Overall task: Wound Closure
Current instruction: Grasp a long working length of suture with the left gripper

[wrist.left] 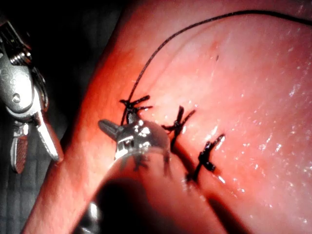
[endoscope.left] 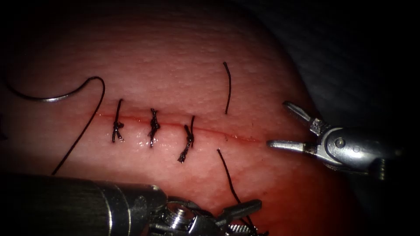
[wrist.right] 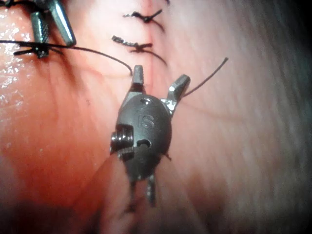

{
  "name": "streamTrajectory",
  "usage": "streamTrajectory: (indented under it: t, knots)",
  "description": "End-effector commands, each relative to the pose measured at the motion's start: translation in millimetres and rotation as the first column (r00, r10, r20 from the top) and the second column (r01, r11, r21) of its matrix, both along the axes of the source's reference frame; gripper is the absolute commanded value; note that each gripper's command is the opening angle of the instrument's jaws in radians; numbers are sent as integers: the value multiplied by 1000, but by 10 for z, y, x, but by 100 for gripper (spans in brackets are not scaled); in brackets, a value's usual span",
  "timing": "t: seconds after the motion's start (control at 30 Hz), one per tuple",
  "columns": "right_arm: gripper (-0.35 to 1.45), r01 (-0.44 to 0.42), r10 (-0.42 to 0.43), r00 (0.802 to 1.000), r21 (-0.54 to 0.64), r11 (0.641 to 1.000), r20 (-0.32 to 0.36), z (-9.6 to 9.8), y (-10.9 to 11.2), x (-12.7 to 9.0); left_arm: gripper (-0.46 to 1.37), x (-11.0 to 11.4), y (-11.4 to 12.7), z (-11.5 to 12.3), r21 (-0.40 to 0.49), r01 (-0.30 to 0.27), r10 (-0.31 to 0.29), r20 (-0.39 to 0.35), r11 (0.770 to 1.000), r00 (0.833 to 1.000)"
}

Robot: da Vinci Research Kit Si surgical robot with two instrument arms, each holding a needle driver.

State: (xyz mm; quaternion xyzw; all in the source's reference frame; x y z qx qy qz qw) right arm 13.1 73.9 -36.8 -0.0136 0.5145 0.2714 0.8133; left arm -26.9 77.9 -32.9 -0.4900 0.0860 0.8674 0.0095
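**Both tools empty-handed beside the cut, needle resting far left**

Nearest me, my left tool (endoscope.left: 245, 216) sits at the bottom edge of the endoscope view with its fingers parted; a strand of thread (endoscope.left: 228, 175) runs from the cut (endoscope.left: 210, 130) down past them, and I cannot tell whether it is caught. On the tissue (endoscope.left: 183, 65), 3 knotted stitches (endoscope.left: 153, 126) cross the cut. My right tool (endoscope.left: 284, 126) hovers at the cut's right end, fingers spread wide, grasping nothing. Farther back, a loose thread end (endoscope.left: 228, 87) lies above the cut. The needle (endoscope.left: 43, 97) lies flat at far left, out of the tissue, thread trailing from it.
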Motion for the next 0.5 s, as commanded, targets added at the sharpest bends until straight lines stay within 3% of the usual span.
streamTrajectory:
  t: [0.03, 0.1, 0.3, 0.5]
  knots:
    - [81, 1, -1, 1000, 0, 1000, 0, 0, 0, 0, 15, 0, 2, 1, 1, -2, 2, 2, 1000, 1000]
    - [79, 1, -1, 1000, 0, 1000, 0, 0, 0, -1, 5, -3, 3, 5, -2, -1, 1, 0, 1000, 1000]
    - [80, 1, -1, 1000, 0, 1000, -1, 0, 0, -1, 8, -6, -5, 12, -9, -3, 3, -8, 1000, 1000]
    - [80, 4, -4, 1000, 2, 1000, 1, 0, 0, -1, 8, -17, 3, 14, -12, 3, -3, -12, 1000, 1000]
